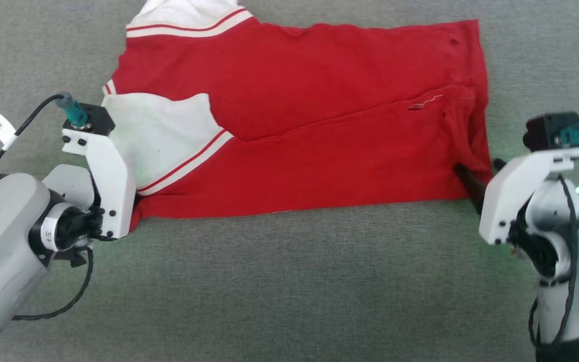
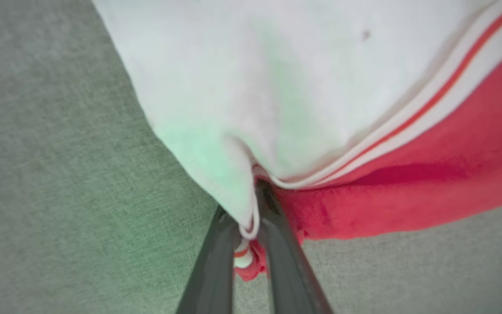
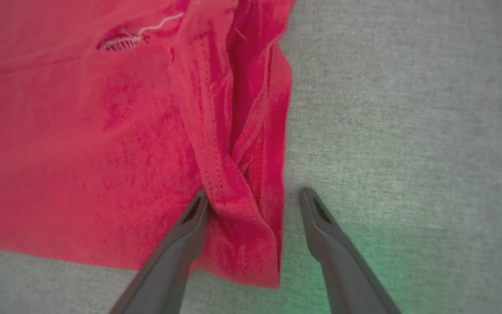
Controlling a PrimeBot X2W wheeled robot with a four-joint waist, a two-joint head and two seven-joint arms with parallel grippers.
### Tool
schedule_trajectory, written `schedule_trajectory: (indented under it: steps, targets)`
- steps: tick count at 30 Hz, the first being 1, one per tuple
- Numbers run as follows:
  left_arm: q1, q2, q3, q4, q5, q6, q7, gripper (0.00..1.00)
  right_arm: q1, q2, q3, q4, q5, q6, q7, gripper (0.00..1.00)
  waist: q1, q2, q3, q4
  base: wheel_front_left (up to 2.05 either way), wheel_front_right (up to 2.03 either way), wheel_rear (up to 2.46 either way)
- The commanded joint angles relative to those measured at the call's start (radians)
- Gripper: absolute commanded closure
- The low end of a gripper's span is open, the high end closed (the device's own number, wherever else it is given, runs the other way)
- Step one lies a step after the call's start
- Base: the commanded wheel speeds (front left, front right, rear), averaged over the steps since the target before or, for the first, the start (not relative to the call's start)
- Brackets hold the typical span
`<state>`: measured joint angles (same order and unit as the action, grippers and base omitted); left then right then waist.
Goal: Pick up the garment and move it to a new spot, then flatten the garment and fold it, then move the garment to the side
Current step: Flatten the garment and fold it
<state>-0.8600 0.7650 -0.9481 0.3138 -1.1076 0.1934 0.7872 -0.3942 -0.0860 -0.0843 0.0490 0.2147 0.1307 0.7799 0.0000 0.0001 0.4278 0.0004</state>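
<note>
Both pale arms sat low at opposite ends of the red sports jersey [image 1: 319, 100] with white, stripe-edged sleeves, which lay folded flat on the grey woven surface [image 1: 289, 281]. In its wrist view, the left gripper [image 2: 245, 205] pinched the jersey's sleeve-side corner. The right gripper [image 3: 253, 194] stood spread, straddling the bunched hem corner, with one finger touching cloth.

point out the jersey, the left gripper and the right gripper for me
jersey [image 1: 319, 90]: head view, on its red body panel
left gripper [image 2: 242, 203]: left wrist view, between its fingers, where they pinch the jersey
right gripper [image 3: 253, 194]: right wrist view, between its open fingers, over the jersey's corner
</note>
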Motion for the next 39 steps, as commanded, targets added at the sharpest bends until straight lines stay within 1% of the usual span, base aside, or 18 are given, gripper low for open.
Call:
schedule_trajectory:
  steps: [1,4,5,6,7,9,13,15,18,19,24,28,30,31,35,39]
  targets:
    - [0.024,-0.057,-0.033,0.027,0.009,-0.005,-0.019,1.0,-0.013,-0.002,0.012,0.043,-0.003,0.0,0.047,0.0,0.0,-0.0001,0.009,0.014,0.0,0.0,0.0]
    - [0.025,-0.066,-0.032,0.039,0.009,-0.01,-0.028,1.0,-0.034,-0.011,0.039,0.097,-0.002,0.0,0.12,0.0,0.0,-0.0001,0.014,0.024,0.0,0.0,0.0]
    - [0.025,-0.068,-0.032,0.044,0.008,-0.012,-0.032,1.0,-0.034,-0.023,0.058,0.112,-0.007,0.0,0.145,0.33,0.0,-0.0001,0.015,0.027,0.0,0.0,0.0]
    - [0.027,-0.068,-0.031,0.047,0.006,-0.013,-0.034,1.0,-0.034,-0.026,0.063,0.126,-0.001,0.0,0.171,0.73,0.0,-0.0001,0.016,0.03,0.0,0.0,0.0]
    - [0.026,-0.069,-0.031,0.051,0.008,-0.012,-0.035,1.0,-0.03,-0.028,0.065,0.137,0.007,0.0,0.201,1.0,0.0,-0.0001,0.016,0.033,0.0,0.0,0.0]
    - [0.027,-0.068,-0.032,0.059,0.01,-0.016,-0.04,1.0,-0.025,-0.041,0.064,0.141,0.011,0.0,0.232,1.0,0.0,-0.0001,0.015,0.037,0.0,0.0,0.0]
    - [0.024,-0.06,-0.027,0.069,0.003,-0.015,-0.033,1.0,-0.029,-0.039,0.038,0.106,0.037,0.0,0.262,1.0,0.0,-0.0001,0.007,0.039,0.0,0.0,0.0]
    - [0.023,-0.047,-0.025,0.059,-0.002,-0.01,-0.021,1.0,-0.025,-0.044,0.032,0.074,0.049,0.0,0.279,1.0,0.0,-0.0001,0.001,0.037,0.0,0.0,0.0]
    - [0.026,-0.016,-0.021,0.024,-0.011,0.009,0.012,1.0,-0.016,-0.063,0.022,0.02,0.077,0.0,0.308,1.0,0.0,-0.0001,-0.012,0.037,0.0,0.0,0.0]
    - [0.033,0.014,-0.017,-0.02,-0.018,0.031,0.036,1.0,-0.002,-0.085,0.018,-0.022,0.089,0.0,0.332,1.0,0.0,-0.0001,-0.02,0.037,0.0,0.0,0.0]
    - [0.062,0.101,-0.014,-0.172,-0.027,0.108,0.093,1.0,0.05,-0.119,-0.003,-0.128,0.138,0.0,0.402,1.0,0.0,-0.0001,-0.034,0.044,0.0,0.0,0.0]
    - [0.11,0.156,-0.016,-0.299,-0.043,0.174,0.12,1.0,0.115,-0.131,-0.011,-0.203,0.156,0.0,0.474,1.0,0.0,-0.0001,-0.04,0.051,0.0,0.0,0.0]
    - [0.137,0.171,-0.016,-0.349,-0.054,0.201,0.122,1.0,0.146,-0.13,-0.021,-0.233,0.16,0.0,0.495,1.0,0.0,-0.0001,-0.04,0.054,0.0,0.0,0.0]
    - [0.137,0.171,-0.016,-0.349,-0.054,0.201,0.122,1.0,0.146,-0.13,-0.021,-0.233,0.16,0.0,0.495,1.0,0.0,-0.0001,-0.04,0.054,0.0,0.0,0.0]
    - [0.193,0.184,-0.021,-0.404,-0.08,0.243,0.125,1.0,0.207,-0.11,-0.036,-0.261,0.168,0.0,0.527,1.0,0.0,-0.0001,-0.04,0.057,0.0,0.0,0.0]
    - [0.236,0.178,-0.032,-0.41,-0.094,0.259,0.114,1.0,0.25,-0.093,-0.028,-0.259,0.163,0.0,0.524,1.0,0.0,-0.0001,-0.041,0.055,0.0,0.0,0.0]
